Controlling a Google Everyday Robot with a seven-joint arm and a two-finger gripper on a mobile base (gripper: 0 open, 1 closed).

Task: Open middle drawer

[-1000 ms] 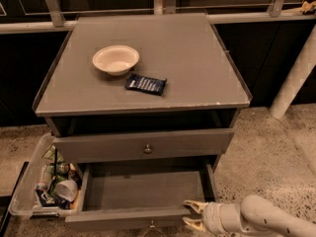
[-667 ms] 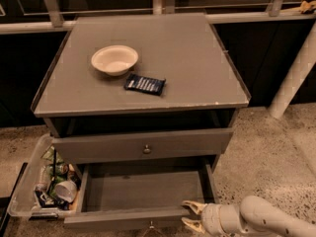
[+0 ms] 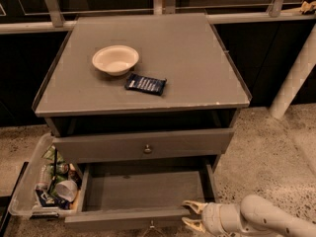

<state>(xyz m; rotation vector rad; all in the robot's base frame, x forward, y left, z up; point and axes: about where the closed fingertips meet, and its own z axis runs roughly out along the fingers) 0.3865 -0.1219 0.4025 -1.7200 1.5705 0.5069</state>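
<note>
The middle drawer (image 3: 143,191) is pulled far out below the taller top drawer (image 3: 143,144). Its plain grey inside is bare, and its front (image 3: 123,217) sits near the bottom of the view, with the knob (image 3: 151,226) just showing under it. My gripper (image 3: 189,215) is at the right end of that drawer front, on the end of the pale arm (image 3: 266,220) that comes in from the lower right. Its fingers (image 3: 190,205) are spread apart and hold nothing. The lowest drawer is hidden under the open one.
A white bowl (image 3: 115,59) and a dark blue packet (image 3: 145,84) lie on the cabinet top (image 3: 197,58). A clear plastic bin (image 3: 24,191) with cans and cups stands on the floor at the left. A white post (image 3: 296,73) leans at the right.
</note>
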